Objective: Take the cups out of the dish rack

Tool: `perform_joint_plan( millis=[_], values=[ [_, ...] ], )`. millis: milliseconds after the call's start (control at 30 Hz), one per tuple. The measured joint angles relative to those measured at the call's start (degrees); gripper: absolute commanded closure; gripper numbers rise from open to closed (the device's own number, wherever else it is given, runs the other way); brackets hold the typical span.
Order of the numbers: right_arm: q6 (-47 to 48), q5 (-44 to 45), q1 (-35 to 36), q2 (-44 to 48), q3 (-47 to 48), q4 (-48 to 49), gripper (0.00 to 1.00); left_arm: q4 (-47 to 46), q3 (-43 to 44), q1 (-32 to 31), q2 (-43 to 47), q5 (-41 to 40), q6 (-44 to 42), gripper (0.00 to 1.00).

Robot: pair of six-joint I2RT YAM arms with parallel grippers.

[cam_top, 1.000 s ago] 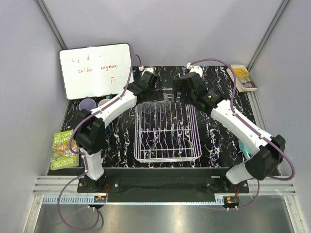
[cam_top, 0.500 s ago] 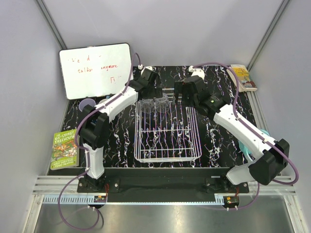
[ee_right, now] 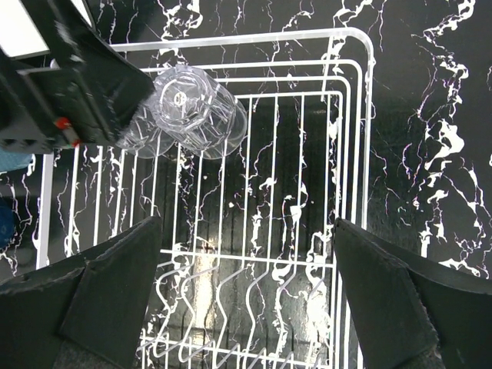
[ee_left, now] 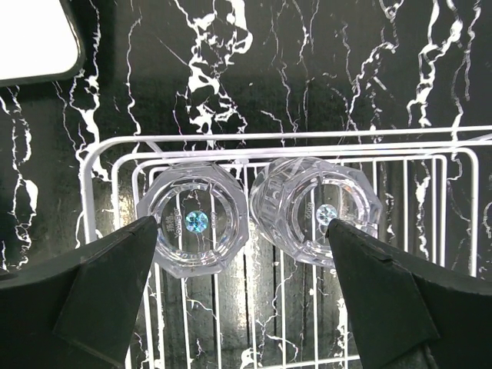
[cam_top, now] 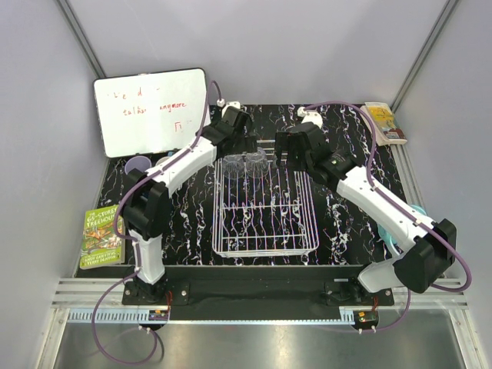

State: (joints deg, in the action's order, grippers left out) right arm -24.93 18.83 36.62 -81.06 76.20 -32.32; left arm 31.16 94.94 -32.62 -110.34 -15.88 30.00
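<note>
Both sets of jaws spread wide, holding nothing. Above the two glasses (ee_left: 192, 219), left gripper (ee_left: 240, 227) poised with one finger near the left glass's outer edge and the other over the right glass, touching neither as far as can be told. Over bare wires nearer the middle of the rack (cam_top: 265, 254), right gripper (ee_right: 246, 227) hovering, well apart from the glasses.

Glasses standing just beside each other in the rack's far left corner, apparently mouth down on the grid. No other cup visible inside the rack. Lavender tumbler (cam_top: 138, 164) out on the table (cam_top: 188, 231), off to the left.

Handling, as a judgement: rigid, thick-based faceted glass, fairly heavy for its size, and breakable if dropped or knocked against wire. Smooth and probably slippery, yet with flat facets for some purchase. Best taken one at a time, across the side wall at mid-height, pads on opposite facets. Very little gap between the two for an inner finger, so a careful entry or a slight nudge apart first. Straight lift then, to clear the low wall.
</note>
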Motion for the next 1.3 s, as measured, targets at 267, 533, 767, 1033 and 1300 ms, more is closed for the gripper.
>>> perform_joint_plan(
  millis=[267, 533, 767, 1033, 1300],
  values=[
    [0.00, 0.04, 0.00, 0.26, -0.37, 0.00, 0.00, 0.31, 1.51, -1.03, 0.48, 0.39, 0.00, 0.01],
    [0.02, 0.13, 0.00, 3.50, -0.70, -0.02, 0.00, 0.39, 6.23, -4.74, -1.44, 1.16, 0.09, 0.01],
    [0.04, 0.13, 0.00, 5.14, -0.96, -0.02, 0.00, 0.46, 6.67, -4.55, -5.51, 1.81, 1.01, 0.01],
    [0.04, 0.17, 0.00, 5.16, -2.25, -0.02, 0.01, 0.70, 7.50, -4.42, -8.79, 2.69, 1.57, 0.01],
    [0.04, 0.15, 0.00, 5.64, -3.37, -0.04, 0.00, 0.52, 9.92, -4.42, -12.26, 3.30, 1.62, 0.03]
  ],
)
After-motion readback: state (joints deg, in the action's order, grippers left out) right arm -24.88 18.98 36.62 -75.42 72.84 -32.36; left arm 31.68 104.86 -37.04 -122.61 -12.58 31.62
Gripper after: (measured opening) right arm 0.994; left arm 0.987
